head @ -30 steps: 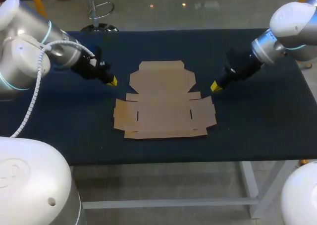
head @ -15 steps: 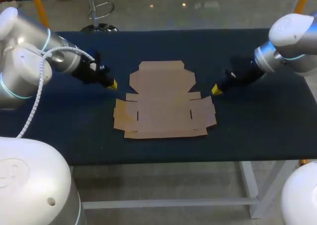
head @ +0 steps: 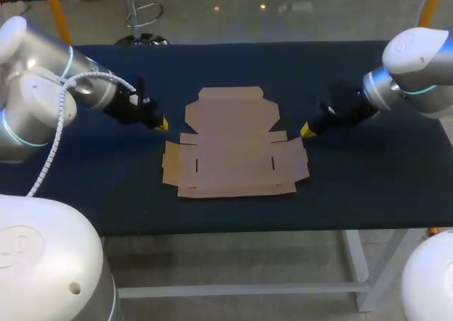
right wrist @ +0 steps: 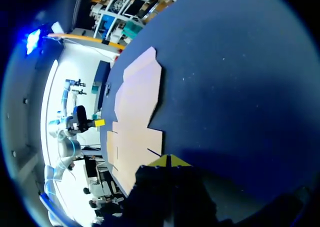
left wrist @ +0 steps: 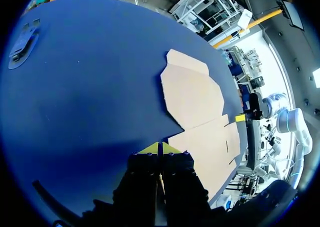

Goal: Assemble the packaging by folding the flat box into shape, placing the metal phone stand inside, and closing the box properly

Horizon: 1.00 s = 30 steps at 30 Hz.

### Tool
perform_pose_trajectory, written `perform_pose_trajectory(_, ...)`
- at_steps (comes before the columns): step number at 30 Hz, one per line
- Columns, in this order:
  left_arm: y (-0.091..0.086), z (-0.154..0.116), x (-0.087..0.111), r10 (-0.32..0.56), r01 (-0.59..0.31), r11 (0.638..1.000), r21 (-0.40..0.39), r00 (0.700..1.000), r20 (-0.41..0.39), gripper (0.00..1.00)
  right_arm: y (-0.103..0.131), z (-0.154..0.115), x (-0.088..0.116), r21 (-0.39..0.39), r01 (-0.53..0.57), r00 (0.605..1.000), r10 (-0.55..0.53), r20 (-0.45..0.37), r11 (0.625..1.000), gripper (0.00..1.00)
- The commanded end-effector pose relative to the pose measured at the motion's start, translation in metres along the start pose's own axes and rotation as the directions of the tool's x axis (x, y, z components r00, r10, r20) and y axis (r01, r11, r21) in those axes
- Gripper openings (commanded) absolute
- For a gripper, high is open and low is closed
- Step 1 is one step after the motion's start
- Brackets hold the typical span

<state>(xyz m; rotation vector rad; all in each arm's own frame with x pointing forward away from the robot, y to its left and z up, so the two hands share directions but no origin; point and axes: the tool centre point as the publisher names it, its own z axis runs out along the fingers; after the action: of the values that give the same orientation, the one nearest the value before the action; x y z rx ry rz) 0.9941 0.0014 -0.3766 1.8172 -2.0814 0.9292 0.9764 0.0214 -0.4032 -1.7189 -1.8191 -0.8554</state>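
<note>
A flat brown cardboard box blank [head: 233,143] lies unfolded in the middle of the dark blue table [head: 368,179]. My left gripper [head: 162,124] hangs shut just off the blank's left edge, its yellow tips pressed together and holding nothing. My right gripper [head: 306,129] is shut too, close to the blank's right edge beside a side flap. In the left wrist view the blank [left wrist: 197,114] spreads ahead of the shut left gripper [left wrist: 160,148], with my other gripper [left wrist: 240,118] beyond it. In the right wrist view the blank [right wrist: 135,119] lies ahead of the right gripper [right wrist: 167,160]. The metal phone stand shows on the table at the upper left of the left wrist view.
The table's front edge [head: 233,230] runs a short way below the blank. Bare blue cloth lies to either side of the blank and behind it.
Both arms have swung a little lower and toward the blank; the left tips moved down, the right tips slightly down. The blank has not moved.
</note>
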Motion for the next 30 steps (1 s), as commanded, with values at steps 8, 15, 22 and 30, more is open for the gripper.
perform_pose_trajectory(8, 0.004, 0.016, 0.002, -0.028, 0.028, 0.999, -0.022, 1.0, -0.004, 0.0, 0.003, 0.009, -0.002, 0.011, -0.024, 1.0, 0.024, -0.016, 1.0, 0.0)
perform_pose_trajectory(15, 0.008, 0.02, 0.003, -0.038, 0.038, 0.999, -0.025, 0.999, -0.001, 0.0, 0.003, 0.014, 0.002, 0.014, -0.028, 1.0, 0.028, -0.014, 1.0, 0.0)
perform_pose_trajectory(22, 0.008, 0.022, 0.002, -0.033, 0.033, 0.999, -0.037, 0.999, -0.006, 0.0, 0.006, 0.016, -0.006, 0.001, -0.06, 0.998, 0.06, -0.023, 0.998, 0.0)
perform_pose_trajectory(30, 0.006, 0.026, 0.001, -0.03, 0.029, 0.998, -0.051, 0.999, -0.015, 0.0, 0.013, 0.023, -0.004, 0.013, -0.062, 0.998, 0.062, -0.024, 0.998, 0.0)
